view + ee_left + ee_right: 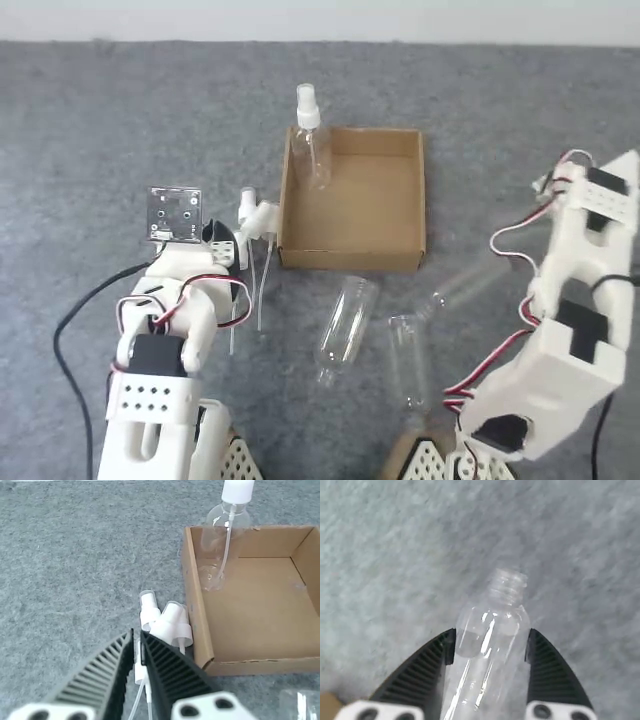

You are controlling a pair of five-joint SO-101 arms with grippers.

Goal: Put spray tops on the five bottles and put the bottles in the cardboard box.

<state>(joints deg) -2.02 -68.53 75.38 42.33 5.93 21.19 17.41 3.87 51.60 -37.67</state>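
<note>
Left wrist view: L hand (pixel 136 636) pinches 1 spray top (pixel 139 672); R hand (pixel 491 634) clamps bottle (pixel 506 587) w/o cap.

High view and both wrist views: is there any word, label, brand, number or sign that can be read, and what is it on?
None: no text can be read in any view.
Brown cardboard box: plain walls, no print.
Clear plastic bottles: no labels.
White spray tops: unmarked.
</note>
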